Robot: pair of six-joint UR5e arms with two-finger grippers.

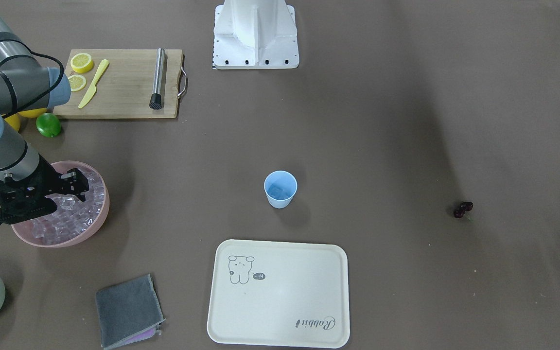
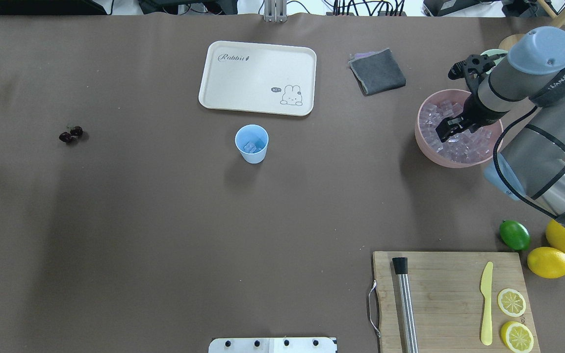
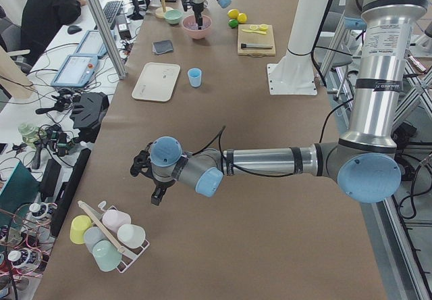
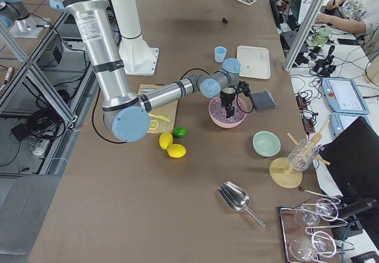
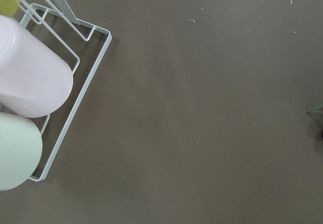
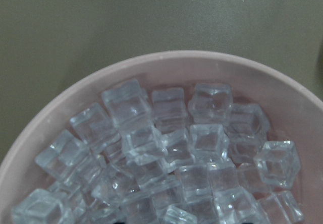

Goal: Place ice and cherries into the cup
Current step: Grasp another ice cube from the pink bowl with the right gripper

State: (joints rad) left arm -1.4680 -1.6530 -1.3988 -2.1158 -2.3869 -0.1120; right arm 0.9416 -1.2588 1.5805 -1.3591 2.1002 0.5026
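The right wrist view alone shows the ice (image 6: 166, 148) cube by cube in the pink bowl (image 6: 166, 65). The right gripper (image 1: 78, 187) hangs over it, and its jaws are mostly open. The cup (image 1: 280, 201) stands on open table, with the cherries (image 1: 463, 209) well apart.

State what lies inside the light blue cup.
A few ice cubes lie at the bottom of the cup; its wall hides part of the floor, so no exact count.

cup (image 2: 251, 143) stands between cherries (image 2: 70, 134) and bowl (image 2: 418, 130) of ice (image 2: 437, 110).
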